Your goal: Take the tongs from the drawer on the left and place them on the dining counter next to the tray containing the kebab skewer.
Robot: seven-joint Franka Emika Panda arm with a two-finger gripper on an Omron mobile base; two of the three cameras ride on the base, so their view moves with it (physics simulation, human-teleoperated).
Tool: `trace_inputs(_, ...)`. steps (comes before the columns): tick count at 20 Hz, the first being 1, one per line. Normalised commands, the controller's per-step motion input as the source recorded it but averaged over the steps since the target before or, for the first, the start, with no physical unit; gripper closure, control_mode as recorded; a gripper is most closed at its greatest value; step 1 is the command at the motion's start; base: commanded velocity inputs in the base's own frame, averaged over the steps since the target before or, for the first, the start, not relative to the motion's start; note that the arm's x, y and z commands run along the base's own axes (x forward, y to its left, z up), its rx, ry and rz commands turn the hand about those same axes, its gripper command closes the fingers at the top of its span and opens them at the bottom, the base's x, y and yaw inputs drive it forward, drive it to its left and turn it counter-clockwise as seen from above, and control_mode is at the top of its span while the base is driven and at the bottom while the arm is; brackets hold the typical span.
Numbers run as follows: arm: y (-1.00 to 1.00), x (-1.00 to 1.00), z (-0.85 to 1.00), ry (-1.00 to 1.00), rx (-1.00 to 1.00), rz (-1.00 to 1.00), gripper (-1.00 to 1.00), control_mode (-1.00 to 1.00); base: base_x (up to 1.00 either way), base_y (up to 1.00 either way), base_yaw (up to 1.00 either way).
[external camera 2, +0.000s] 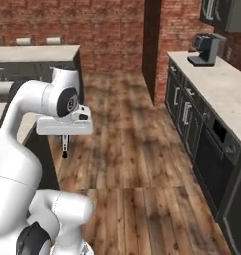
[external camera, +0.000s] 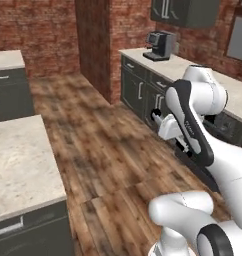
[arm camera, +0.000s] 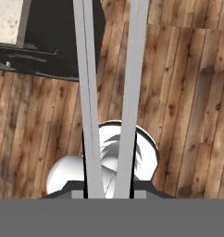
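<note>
Two long silver strips of the tongs (arm camera: 109,92) run up from between my fingers in the hand view, spreading slightly apart toward the top. My gripper (external camera 2: 65,149) is closed tight on them near their joined end. In the right base view my gripper's fingers hang below my hand as a thin dark piece with a black tip, pointing down over the wooden floor (external camera 2: 137,149) and mostly hiding the tongs. The tongs are in the air, touching nothing but my fingers.

Below the tongs in the hand view lie the wood planks and, at the upper left, a dark cabinet under a beige speckled worktop (arm camera: 7,18).

In the left base view my arm bends in front of dark grey-green cabinets (external camera: 135,87) along the right wall, under a beige counter with a coffee machine (external camera: 160,45) at its far end. A beige speckled counter (external camera: 20,160) stands at the left, well apart from my hand.
</note>
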Motion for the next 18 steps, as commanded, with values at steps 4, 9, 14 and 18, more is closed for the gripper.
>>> trace_inputs(4,0.0,0.0,0.0,0.0,0.0,0.0,1.0,1.0,0.66,-0.31,0.47)
trace_inputs(9,0.0,0.0,0.0,0.0,0.0,0.0,1.0,1.0,0.68,-0.48,0.6)
trace_inputs(14,0.0,0.0,0.0,0.0,0.0,0.0,1.0,1.0,0.84,-0.93,0.5)
trace_inputs(18,0.0,0.0,0.0,0.0,0.0,0.0,1.0,1.0,0.49,-0.95,0.38)
